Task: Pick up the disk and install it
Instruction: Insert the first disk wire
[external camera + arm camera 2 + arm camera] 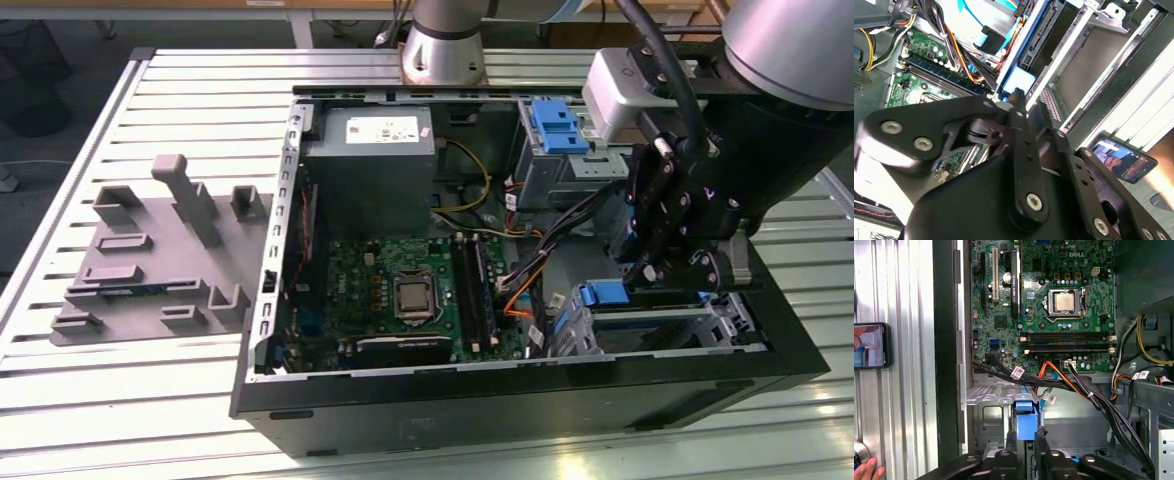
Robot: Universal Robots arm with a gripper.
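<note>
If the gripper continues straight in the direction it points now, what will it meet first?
Most likely the bright blue plastic carrier tab of the disk: the gripper points at it, inside the grey metal drive cage. Depth is unclear; they may already touch.

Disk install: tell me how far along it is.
Done: the disk sits in the drive cage of the computer case. In hand: the gripper is shut on its blue frame. Left: letting go; whether it is fully seated cannot be told.
</note>
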